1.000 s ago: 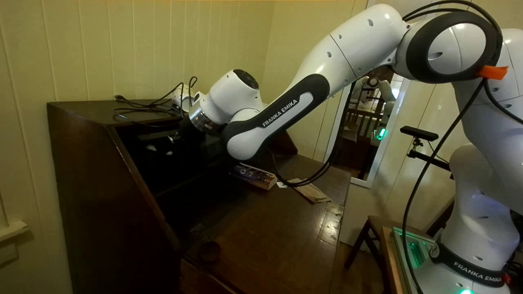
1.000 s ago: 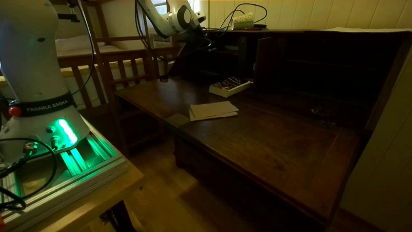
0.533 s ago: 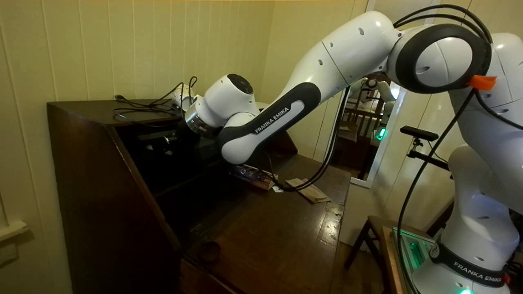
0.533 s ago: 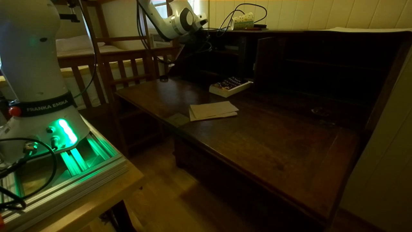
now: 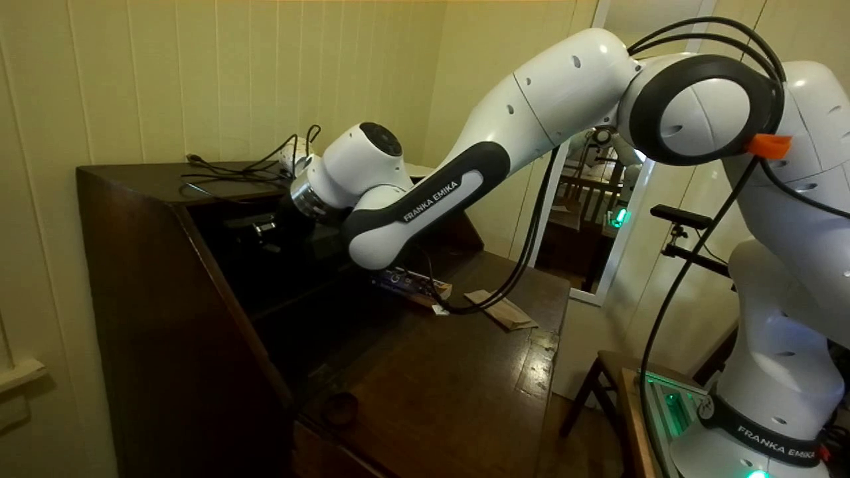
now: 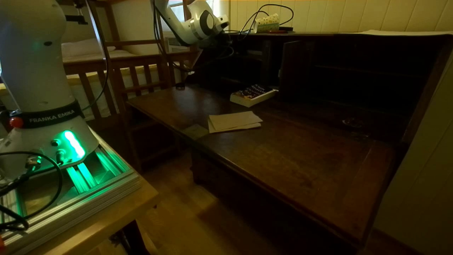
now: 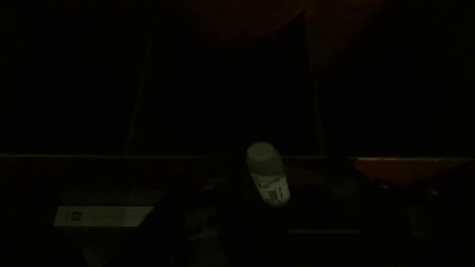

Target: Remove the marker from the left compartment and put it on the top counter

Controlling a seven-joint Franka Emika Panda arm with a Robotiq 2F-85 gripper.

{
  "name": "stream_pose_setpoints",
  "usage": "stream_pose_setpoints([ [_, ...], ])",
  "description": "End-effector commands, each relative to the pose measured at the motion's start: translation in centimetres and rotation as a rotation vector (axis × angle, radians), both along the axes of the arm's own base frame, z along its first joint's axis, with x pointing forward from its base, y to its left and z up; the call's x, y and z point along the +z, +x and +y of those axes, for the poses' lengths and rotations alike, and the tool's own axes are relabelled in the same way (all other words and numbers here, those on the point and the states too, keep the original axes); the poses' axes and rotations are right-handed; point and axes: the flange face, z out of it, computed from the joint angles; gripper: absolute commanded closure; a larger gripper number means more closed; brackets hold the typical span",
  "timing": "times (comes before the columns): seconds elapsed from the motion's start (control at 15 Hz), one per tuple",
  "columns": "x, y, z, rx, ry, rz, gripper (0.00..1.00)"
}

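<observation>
The marker (image 7: 268, 175) shows tilted just ahead of the hand (image 5: 259, 235), apparently within the left compartment (image 6: 246, 67), and it is too dark to tell whether the hand is closed on it. I take this for the grasping step; the next move calls for a sure grip, then backing out and rising to the top counter (image 5: 141, 178) above the hand, clear of the cables (image 5: 250, 170).

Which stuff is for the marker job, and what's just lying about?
For the job:
slim grey-and-white printed marker
dark-brown wooden left cubbyhole
flat dark-brown wooden top counter

Just lying about:
thick dark-covered paperback
folded tan paper
tangled black cables
dotted whitish cup
</observation>
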Motion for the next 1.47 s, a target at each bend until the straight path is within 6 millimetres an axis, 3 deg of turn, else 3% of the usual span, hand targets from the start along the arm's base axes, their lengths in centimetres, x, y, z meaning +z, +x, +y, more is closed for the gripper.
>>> stream_pose_setpoints([
  [0.0, -0.2, 0.7, 0.3, -0.018, -0.008, -0.008, 0.69],
  [0.27, -0.1, 0.5, -0.2, -0.036, -0.028, -0.001, 0.98],
  [0.53, 1.4, -0.8, -0.8, -0.092, -0.040, 0.019, 0.94],
  [1.0, 6.2, -9.2, 0.5, -0.020, 0.068, 0.097, 0.94],
  [1.4, 11.0, -17.4, 0.3, 0.061, 0.119, 0.302, 0.94],
])
